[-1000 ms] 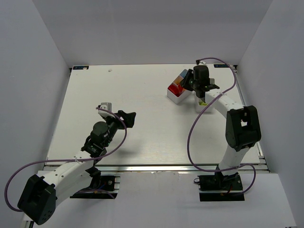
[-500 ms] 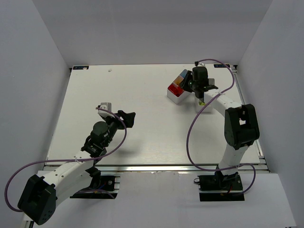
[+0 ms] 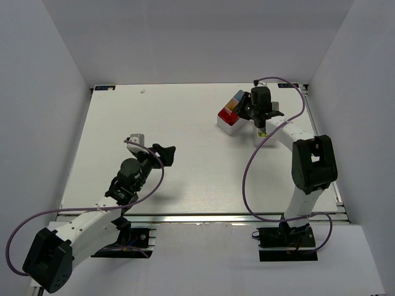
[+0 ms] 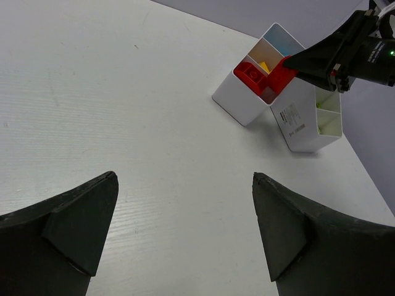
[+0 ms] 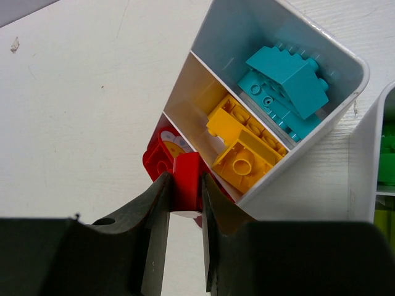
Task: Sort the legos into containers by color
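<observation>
Table (image 3: 197, 160): white, matte, rectangular; fine grain lines run across its top in the left wrist view. Lying directly on it, both in the far right quarter: (1) white tray (image 4: 241, 98) with inner dividers, set at an angle to the table's edges; (2) second white tray (image 4: 302, 126) with dividers, just beside the first on its right, a small printed label on one outer wall. Also one small mark (image 3: 143, 91) near the far edge, left of centre.

Left arm (image 3: 92, 222) low, elbow bent, reaching forward; left gripper (image 4: 184, 179) fingers spread wide. Right arm (image 3: 311, 163) stretched far forward; right gripper (image 5: 184, 186) pinching red lego (image 5: 187, 165).
</observation>
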Available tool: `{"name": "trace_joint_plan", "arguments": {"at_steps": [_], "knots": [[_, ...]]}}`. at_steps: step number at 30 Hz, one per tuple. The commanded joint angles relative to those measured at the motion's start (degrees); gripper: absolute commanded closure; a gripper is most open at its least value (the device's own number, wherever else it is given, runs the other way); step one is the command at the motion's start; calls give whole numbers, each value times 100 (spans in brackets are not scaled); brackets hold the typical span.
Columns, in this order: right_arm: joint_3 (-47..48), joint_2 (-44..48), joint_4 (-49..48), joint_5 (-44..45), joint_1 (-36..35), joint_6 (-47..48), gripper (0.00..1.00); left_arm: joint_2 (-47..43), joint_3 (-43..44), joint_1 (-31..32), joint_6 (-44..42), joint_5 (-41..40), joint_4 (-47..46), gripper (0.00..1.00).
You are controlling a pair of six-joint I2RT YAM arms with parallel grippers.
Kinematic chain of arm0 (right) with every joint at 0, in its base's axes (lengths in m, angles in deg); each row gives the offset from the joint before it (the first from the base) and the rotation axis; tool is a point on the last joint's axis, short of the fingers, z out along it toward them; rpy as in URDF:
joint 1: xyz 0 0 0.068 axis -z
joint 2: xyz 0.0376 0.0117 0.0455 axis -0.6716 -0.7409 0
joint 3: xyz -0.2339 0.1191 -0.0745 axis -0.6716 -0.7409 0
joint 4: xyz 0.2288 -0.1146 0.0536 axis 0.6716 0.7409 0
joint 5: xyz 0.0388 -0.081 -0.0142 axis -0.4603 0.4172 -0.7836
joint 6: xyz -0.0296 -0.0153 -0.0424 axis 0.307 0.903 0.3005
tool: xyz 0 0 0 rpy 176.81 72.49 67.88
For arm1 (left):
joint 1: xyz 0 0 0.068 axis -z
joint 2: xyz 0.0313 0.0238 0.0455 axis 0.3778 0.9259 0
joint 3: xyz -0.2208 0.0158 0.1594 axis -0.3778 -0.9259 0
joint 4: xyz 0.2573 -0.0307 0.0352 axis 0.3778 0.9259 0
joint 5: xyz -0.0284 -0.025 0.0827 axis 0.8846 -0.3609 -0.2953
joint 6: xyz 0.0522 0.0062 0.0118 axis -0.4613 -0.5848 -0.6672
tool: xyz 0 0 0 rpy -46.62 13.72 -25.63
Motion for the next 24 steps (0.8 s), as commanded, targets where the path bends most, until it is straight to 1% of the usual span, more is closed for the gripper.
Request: {"name": "trace_joint_plan", "arguments": {"at_steps": [1,4,7,8,11,16,17,20,24], "knots": [[-21,-8,-170,70,124,106,76,-129,-87,-26,27,-57,34,2],[-30,-8,-188,17,124,159,70,-120,-104,-26,36,-40,7,2],[-39,-17,-223,-44,124,220,61,-112,-87,-26,27,-40,16,2],[-39,-26,-240,-79,133,247,57,-120,-78,-26,27,-49,16,2],[-47,-52,-267,-88,133,317,50,-129,-78,-26,27,-49,34,2],[-30,-78,-302,-88,133,352,48,-190,-104,-26,45,-66,60,2],[-39,-70,-302,-254,133,352,48,-199,-113,-26,45,-66,69,2],[-30,-52,-311,-290,141,370,48,-208,-122,-35,45,-58,69,2],[-65,123,-407,-536,141,466,51,-199,-122,-35,54,-66,51,2]]}}
